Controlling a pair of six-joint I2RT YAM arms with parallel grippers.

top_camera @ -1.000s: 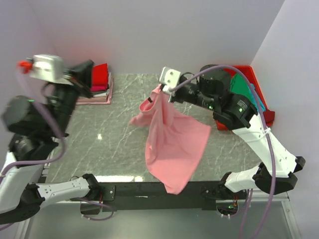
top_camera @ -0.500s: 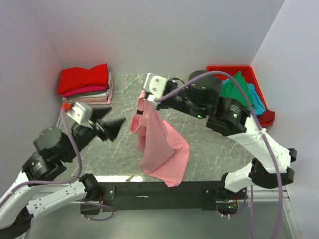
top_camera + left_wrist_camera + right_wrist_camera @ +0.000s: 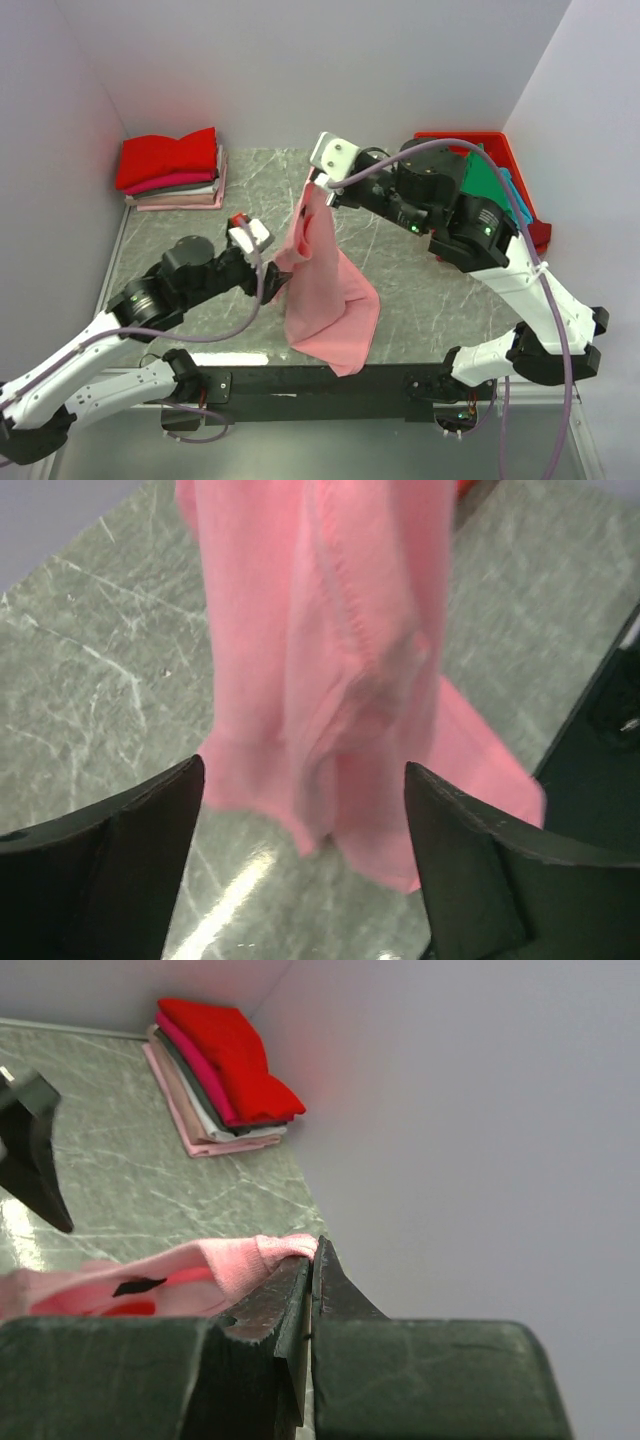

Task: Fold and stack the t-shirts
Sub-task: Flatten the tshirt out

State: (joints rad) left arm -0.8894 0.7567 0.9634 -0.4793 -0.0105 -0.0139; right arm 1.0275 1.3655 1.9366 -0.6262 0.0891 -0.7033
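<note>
A light pink t-shirt (image 3: 325, 290) hangs from my right gripper (image 3: 318, 184), which is shut on its top edge (image 3: 285, 1248) above the middle of the table. The shirt's lower part (image 3: 345, 335) rests crumpled on the marble top near the front edge. My left gripper (image 3: 274, 284) stands open just left of the hanging cloth. In the left wrist view the pink t-shirt (image 3: 330, 660) hangs in front of the left gripper (image 3: 303, 770), with nothing between its fingers (image 3: 120, 860). A dark neck label (image 3: 138, 1286) shows in the right wrist view.
A stack of folded shirts (image 3: 175, 168), red on top, lies at the back left corner, and the same stack (image 3: 222, 1070) shows in the right wrist view. A red bin (image 3: 525, 215) at the back right holds green (image 3: 485, 178) and teal (image 3: 515, 195) cloth. Walls close in on three sides.
My left arm has swung down from the back left to the hanging shirt and its gripper has opened. The right gripper shifted left, then slightly back, and the shirt now hangs narrower.
</note>
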